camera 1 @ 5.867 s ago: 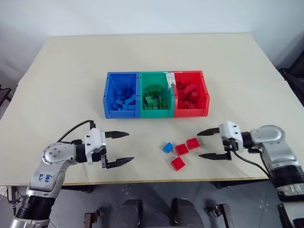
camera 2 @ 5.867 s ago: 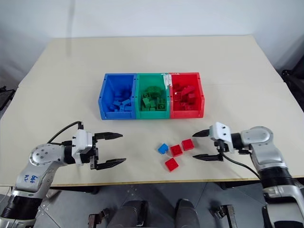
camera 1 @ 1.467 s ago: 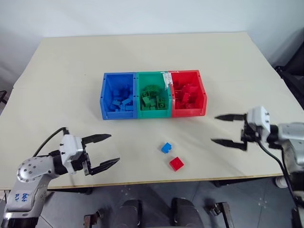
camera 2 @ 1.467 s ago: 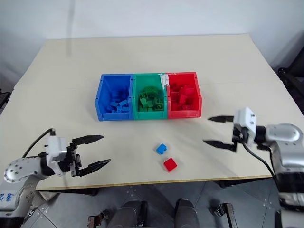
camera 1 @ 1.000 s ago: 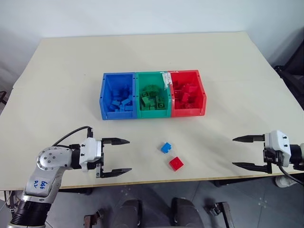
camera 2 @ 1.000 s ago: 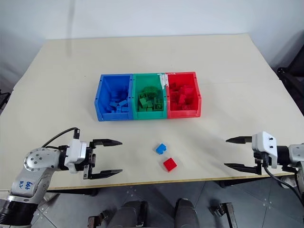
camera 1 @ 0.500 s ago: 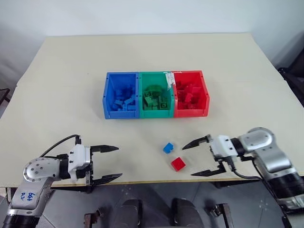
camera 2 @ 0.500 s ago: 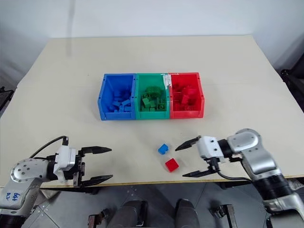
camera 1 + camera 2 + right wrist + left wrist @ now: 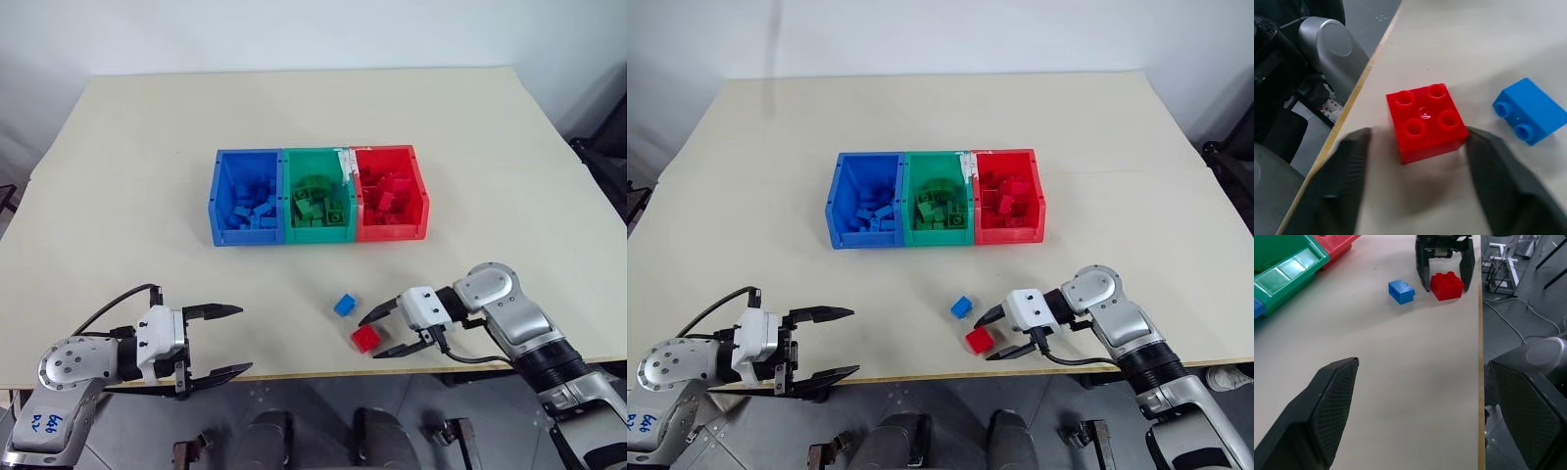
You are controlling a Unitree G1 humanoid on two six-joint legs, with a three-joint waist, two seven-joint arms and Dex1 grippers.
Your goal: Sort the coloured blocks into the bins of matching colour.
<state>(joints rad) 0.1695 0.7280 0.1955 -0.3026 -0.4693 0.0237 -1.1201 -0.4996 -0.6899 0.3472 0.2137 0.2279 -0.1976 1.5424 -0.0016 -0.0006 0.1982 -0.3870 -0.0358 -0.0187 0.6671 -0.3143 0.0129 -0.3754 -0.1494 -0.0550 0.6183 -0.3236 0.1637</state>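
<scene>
Pale beige table (image 9: 147,157) under a white wall carries everything here, and its near edge runs just behind both arms.

On it, close to that near edge and a little right of centre, a red block (image 9: 365,339) sits studs up, four studs showing in the right wrist view (image 9: 1426,121). A blue block (image 9: 344,305) lies just beside it at about 11 o'clock, apart from it and tipped so its studs face sideways (image 9: 1530,110).

At 12 o'clock from the two blocks, well apart towards the middle of the table, stand the three joined bins: the blue bin (image 9: 217,210) on the left, the green bin (image 9: 318,233) in the middle and the red bin (image 9: 422,206) on the right, each with a heap of bricks of its own colour inside.

Approaching from 3 o'clock, the right end effector (image 9: 380,334) has its two black fingers on either side of the red block, one finger (image 9: 1350,161) to each flank. The jaws are partly open; a narrow gap shows on at least one side, and whether either finger touches the block I cannot tell.

Over at 9 o'clock, well apart from the blocks, the left end effector (image 9: 233,341) hovers at the table's near edge, fingers spread wide and holding nothing.
</scene>
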